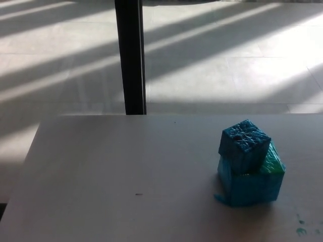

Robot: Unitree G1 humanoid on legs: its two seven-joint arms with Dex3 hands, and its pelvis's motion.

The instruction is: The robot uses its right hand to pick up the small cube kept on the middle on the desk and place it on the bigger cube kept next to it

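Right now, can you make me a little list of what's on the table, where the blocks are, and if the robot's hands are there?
small cube: blue, sitting on top of the bigger cube, turned at an angle
bigger cube: blue sides, green top, on the desk's right part
desk: pale, small green marks near its right corner
robot hands: none in view
background: dark post, sunlit floor
stacking: looks done

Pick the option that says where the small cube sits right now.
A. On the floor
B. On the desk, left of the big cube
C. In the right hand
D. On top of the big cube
D: the small cube rests on the big cube, toward its left side, and no hand is in view.
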